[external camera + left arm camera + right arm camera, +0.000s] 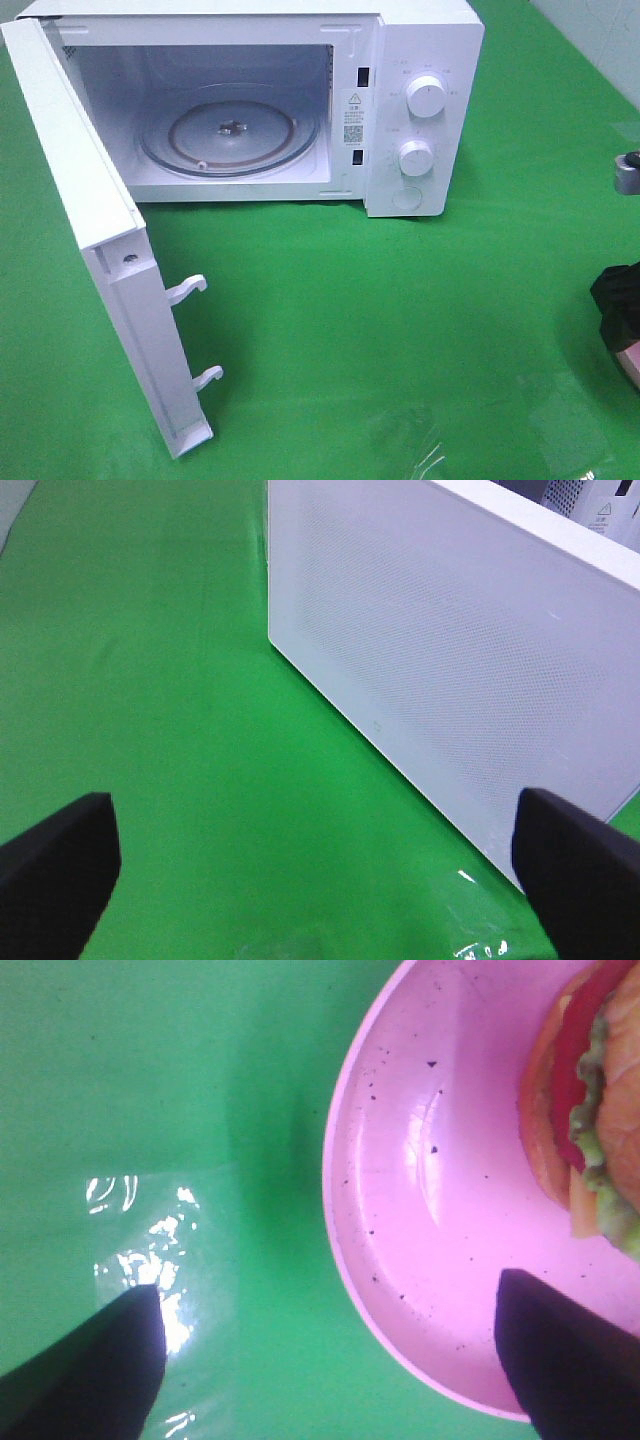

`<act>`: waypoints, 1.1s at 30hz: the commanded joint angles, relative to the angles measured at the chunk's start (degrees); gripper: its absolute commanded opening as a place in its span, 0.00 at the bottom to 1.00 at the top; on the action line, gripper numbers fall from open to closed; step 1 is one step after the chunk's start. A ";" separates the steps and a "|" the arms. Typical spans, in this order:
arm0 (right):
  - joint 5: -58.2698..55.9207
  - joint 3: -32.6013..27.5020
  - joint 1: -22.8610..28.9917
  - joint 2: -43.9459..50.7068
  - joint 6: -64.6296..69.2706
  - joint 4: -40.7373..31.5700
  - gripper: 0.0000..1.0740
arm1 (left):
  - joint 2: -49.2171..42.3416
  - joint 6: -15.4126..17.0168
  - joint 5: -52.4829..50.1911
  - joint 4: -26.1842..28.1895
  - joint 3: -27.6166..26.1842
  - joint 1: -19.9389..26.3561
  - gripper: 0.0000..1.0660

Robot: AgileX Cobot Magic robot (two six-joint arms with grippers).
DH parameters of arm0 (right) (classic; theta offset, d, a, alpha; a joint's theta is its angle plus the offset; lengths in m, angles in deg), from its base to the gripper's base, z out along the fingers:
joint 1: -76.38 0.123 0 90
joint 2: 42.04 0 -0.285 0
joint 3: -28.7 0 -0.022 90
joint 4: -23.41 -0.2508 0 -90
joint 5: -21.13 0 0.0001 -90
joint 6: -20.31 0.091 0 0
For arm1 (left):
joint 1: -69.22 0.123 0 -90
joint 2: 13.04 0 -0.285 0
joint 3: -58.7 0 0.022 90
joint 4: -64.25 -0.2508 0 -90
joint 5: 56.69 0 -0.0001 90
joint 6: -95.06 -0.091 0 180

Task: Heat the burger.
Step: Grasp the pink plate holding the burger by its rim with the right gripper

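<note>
The burger (590, 1110) lies on the plate (430, 1210), well right of the microwave (440, 60)

Left gripper (320, 875) and right gripper (325, 1360) both spread wide, holding nothing.

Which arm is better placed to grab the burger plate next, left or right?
Right. The right gripper, open, hangs over the pink plate's rim, with the burger close by. The left gripper, also open, only faces the microwave door.

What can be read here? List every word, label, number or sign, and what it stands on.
Warning triangle sticker on the microwave frame: print too small.
QR code below it: no readable text.
Marks around the knobs: too small.
No words legible anywhere.
</note>
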 commanded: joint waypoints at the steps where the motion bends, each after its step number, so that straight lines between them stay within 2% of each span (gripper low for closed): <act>1: 0.86 0.11 -0.69 -1.60 -0.92 0.29 0.77 | -1.03 -0.17 -0.46 -0.06 0.06 0.11 0.94; 14: 9.74 0.17 -0.92 -14.73 -0.92 0.80 0.74 | -1.03 -0.17 -0.46 -0.06 0.06 0.11 0.94; 19: 11.80 0.17 -2.69 -16.96 -0.17 2.12 0.73 | -1.03 -0.17 -0.46 -0.06 0.06 0.11 0.94; 33: 14.84 0.17 -2.69 -21.31 -0.06 2.98 0.71 | -1.03 -0.17 -0.46 -0.06 0.06 0.11 0.94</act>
